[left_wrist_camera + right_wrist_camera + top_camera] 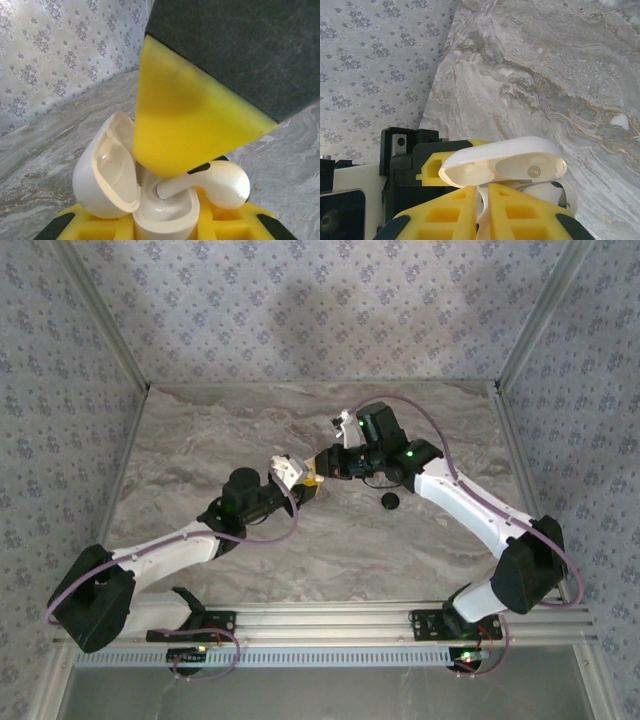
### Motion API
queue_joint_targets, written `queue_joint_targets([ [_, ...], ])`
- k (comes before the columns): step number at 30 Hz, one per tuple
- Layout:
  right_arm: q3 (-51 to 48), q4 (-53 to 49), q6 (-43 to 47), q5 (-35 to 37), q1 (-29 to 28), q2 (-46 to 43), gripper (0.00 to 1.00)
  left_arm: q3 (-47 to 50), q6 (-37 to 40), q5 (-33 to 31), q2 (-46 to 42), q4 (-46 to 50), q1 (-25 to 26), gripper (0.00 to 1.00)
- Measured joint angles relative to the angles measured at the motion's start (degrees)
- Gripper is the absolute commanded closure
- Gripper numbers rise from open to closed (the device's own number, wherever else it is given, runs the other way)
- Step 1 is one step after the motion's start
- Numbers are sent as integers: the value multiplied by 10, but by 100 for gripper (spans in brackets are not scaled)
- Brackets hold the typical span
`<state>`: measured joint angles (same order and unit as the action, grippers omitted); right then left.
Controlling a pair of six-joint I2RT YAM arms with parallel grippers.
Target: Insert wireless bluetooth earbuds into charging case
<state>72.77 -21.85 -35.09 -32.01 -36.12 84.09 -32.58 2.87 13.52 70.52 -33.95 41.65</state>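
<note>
The step in hand looks like seating an earbud (225, 182). The left gripper (160, 226), low in its wrist view, pinches the charging case (167, 217) between its fingers, with the lid (102, 175) swung open to the left. The right gripper (482, 210) has its fingers nearly pressed together on a thin white piece, apparently that earbud, whose stem points into a well while its head lies tilted over the rim. Next, the earbud likely needs tipping upright and pushing down. Whether the other one is seated I cannot tell.
</note>
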Motion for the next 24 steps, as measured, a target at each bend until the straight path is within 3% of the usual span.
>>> queue_joint_targets([
  [24, 65, -2, 26, -4, 5, 16, 68, 9, -71, -3, 17, -88, -3, 89],
])
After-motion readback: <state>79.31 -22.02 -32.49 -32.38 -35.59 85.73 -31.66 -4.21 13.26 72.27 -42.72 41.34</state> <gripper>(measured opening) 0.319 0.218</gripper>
